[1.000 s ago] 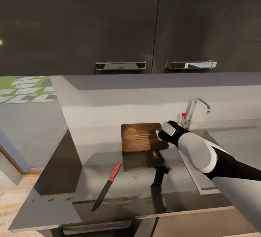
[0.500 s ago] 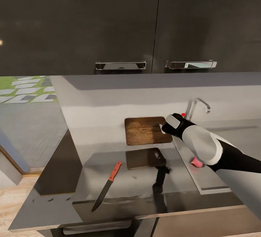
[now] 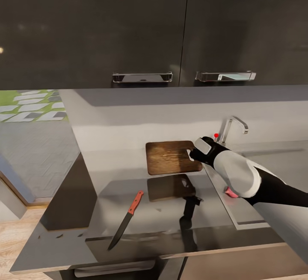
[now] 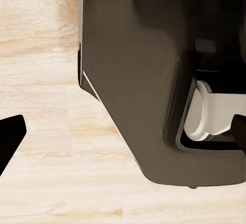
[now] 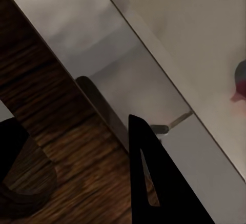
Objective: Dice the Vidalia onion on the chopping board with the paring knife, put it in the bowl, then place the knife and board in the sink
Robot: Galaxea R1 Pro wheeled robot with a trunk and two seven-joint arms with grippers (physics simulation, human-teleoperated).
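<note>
So the right gripper (image 3: 191, 153) is pinching the board (image 3: 171, 157) by its sink-side end, one jaw in the handle hole, the other outside the end edge. The board is up off the counter (image 3: 141, 216), about level near the back wall, with its reflection on the metal underneath. The knife (image 3: 126, 220) lies flat near the front edge, orange handle pointing toward the back, well apart from the board. A bit of the pink onion (image 3: 231, 193) peeks out from under the right arm, at the sink (image 3: 239, 213) rim. The left gripper (image 4: 123, 131) hangs spread wide over the wood floor (image 4: 51, 183).
</note>
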